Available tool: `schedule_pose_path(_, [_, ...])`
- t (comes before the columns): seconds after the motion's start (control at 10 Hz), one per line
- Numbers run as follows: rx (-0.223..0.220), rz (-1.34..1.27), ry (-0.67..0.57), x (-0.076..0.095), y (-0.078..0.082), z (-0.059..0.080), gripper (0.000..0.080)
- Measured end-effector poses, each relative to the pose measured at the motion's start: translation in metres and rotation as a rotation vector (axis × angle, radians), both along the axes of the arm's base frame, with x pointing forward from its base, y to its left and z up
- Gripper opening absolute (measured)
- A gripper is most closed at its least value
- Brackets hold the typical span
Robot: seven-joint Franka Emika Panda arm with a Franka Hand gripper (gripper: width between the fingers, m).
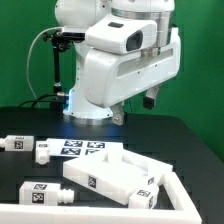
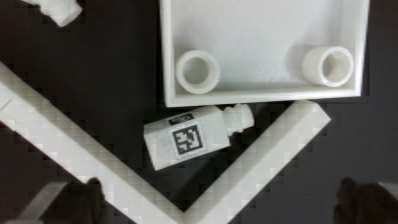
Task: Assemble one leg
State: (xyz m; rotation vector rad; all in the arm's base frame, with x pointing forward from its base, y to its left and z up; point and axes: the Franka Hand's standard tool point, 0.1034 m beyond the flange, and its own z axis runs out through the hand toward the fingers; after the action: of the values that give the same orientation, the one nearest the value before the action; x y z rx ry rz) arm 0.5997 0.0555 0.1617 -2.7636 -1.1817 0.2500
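Nearest to the wrist camera, the gripper (image 2: 208, 200) was wide open and held nothing. Its two dark fingers (image 2: 50, 200) showed blurred at either edge of the picture, with only table and rail between them. It hung well above the table (image 2: 71, 70), probably so that the camera could take in the parts before a descent was chosen.

Below it, two white rails (image 2: 267, 150) met in a corner. They seemed to serve as a stop against which parts can be pushed square. Inside this corner lay the leg (image 2: 187, 137), on its side and tilted, tag upward, its peg end close to the panel's edge; whether the two touched could not be told. Lying so, it offered its flat sides to the fingers, but it would likely need turning upright before it could go in.

Beyond the leg lay the panel (image 2: 249, 25), hollow side up, so that its two round sockets (image 2: 199, 68) faced upward to receive legs. Both were empty.

Farther off, in the exterior view, the marker board (image 1: 85, 148) and other legs (image 1: 18, 143) lay apart from the panel, toward the arm's base (image 1: 90, 105).
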Motion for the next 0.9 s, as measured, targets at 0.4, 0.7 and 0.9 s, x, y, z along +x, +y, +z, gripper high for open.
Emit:
schedule_pose_path(0.4, [0.000,0.000,-0.001,0.0002,-0.0001,-0.0001,0.0650])
schedule_pose_path(0.7, [0.000,0.000,-0.001,0.0002,-0.0001,-0.0002,0.0650])
schedule_pose_path(0.9, [-0.001,0.001,0.000,0.0002,-0.0001,0.0001,0.0650])
